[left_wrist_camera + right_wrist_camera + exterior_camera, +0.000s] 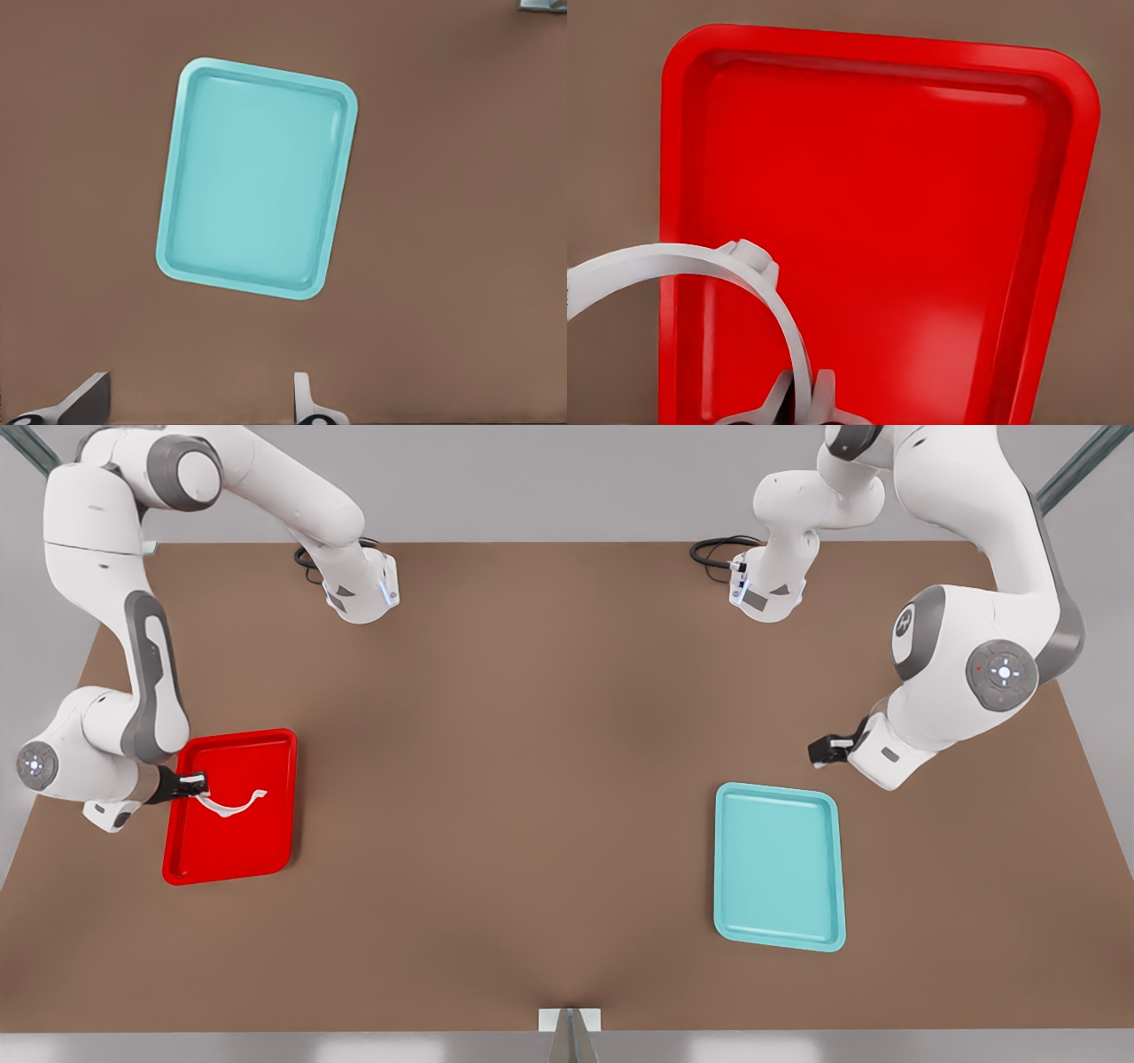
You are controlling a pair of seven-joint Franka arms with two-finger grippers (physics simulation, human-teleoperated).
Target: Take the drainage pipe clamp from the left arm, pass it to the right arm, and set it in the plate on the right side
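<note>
The right arm's small black two-finger tool (200, 784) is sitting over the bright red flat rectangular plate w/ rounded corners (266, 841), at the front view's left. Its fingers are pinching the small thin white plastic half-ring drainage pipe clamp (232, 804) at one end; the arc is reaching out over the plate's floor. In the right wrist view the tool (799, 398) is gripping the clamp (700, 266) edge-on, the arc curving off past the plate's rim (1072, 221) on one side. Can't tell if the clamp is touching the plate.

The left arm's black tool (819, 751) is waiting near the teal flat rectangular tray (778, 865), at the front view's right, apart from it. In the left wrist view its fingers (84, 403) are standing spread w/ nothing between them, above the brown bench (461, 266), the teal tray (257, 177) lying ahead.
</note>
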